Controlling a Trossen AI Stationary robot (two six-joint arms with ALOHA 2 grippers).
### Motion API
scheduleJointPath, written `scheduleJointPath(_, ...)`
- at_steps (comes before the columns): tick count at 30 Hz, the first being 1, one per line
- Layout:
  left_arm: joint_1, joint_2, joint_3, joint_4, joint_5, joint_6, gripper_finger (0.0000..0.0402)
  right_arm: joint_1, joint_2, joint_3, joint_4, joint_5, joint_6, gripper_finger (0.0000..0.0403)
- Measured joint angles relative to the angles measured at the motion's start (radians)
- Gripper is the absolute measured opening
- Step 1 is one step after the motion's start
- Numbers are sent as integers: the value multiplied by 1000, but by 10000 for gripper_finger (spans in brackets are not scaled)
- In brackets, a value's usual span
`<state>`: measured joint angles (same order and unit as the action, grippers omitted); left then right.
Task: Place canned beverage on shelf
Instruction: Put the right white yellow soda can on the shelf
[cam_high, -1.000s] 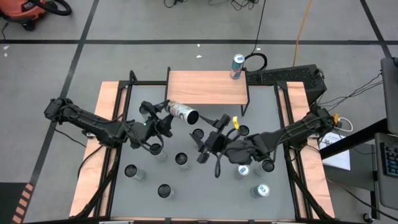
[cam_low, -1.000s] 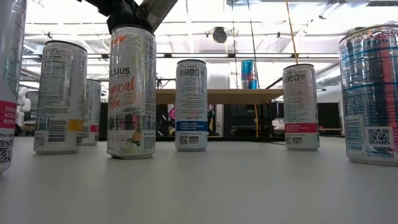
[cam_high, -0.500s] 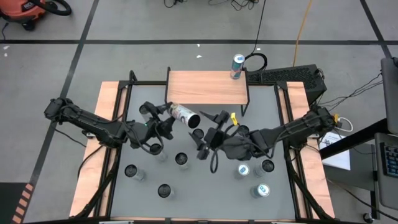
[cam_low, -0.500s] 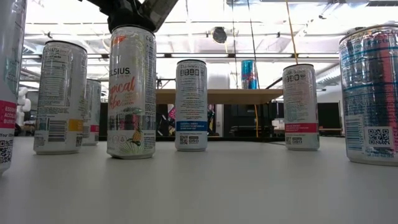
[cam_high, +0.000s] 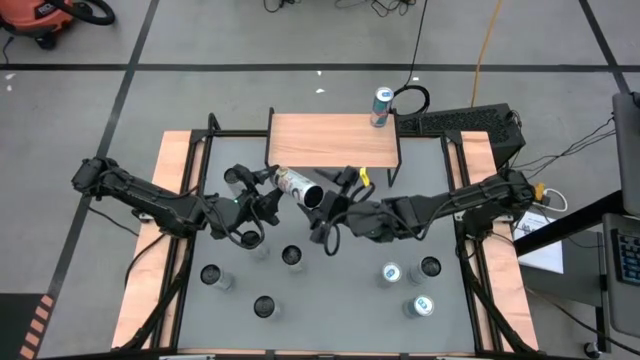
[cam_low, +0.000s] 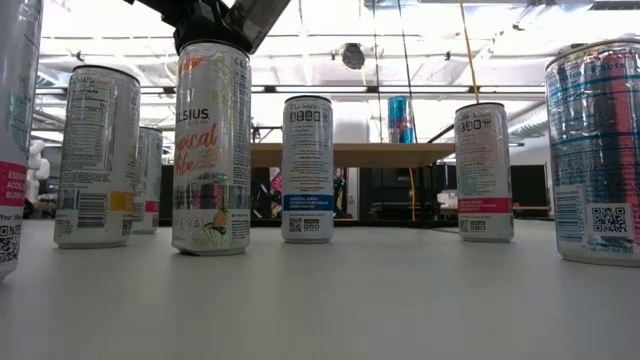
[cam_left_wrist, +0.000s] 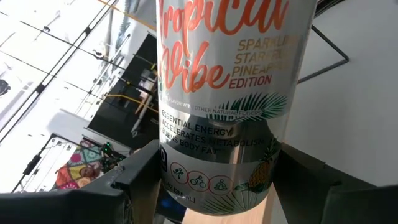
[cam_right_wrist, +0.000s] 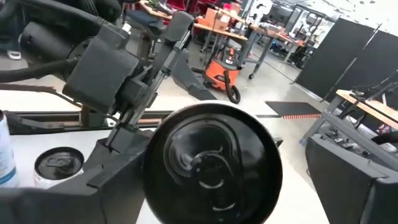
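The left gripper (cam_high: 268, 190) clamps the can (cam_high: 296, 184), tilted in the air just short of the shelf (cam_high: 330, 140). The right gripper (cam_high: 330, 205) sits at the can's free end, seemingly open around it. A mistimed handover could drop it onto cans below.

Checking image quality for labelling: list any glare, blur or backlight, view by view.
Low view: bright ceiling lights behind, nearest cans at the edges soft. Left wrist view: held can fills the frame, sky-bright background washed out. Right wrist view: can's dark end close and blurred. High view: even light.

Grey tiled floor (cam_high: 200, 40), orange vacuum (cam_right_wrist: 225, 73), ceiling lights (cam_low: 330, 90).
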<state>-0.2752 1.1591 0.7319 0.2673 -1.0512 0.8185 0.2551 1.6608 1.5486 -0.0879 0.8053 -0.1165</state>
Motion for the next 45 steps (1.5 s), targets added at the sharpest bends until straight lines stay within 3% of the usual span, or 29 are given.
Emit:
scheduleJointPath(14,2,0,0,-3,-11,-6,252,-30,0,0,-2,-100,15,180)
scheduleJointPath(26,-4,0,1,-51,19,-207,341,-22,-25,0,-34,-110,-38,196)
scheduleJointPath(29,-25,-8,1,-52,90,-267,358,-18,-52,0,-98,-107,-52,191)
scheduleJointPath(39,-26,-11,1,-9,331,-426,366,-15,-96,0,-202,-235,-18,189)
scheduleJointPath(45,-10,-11,1,0,318,-475,366,-15,-97,0,-231,-234,-8,186)
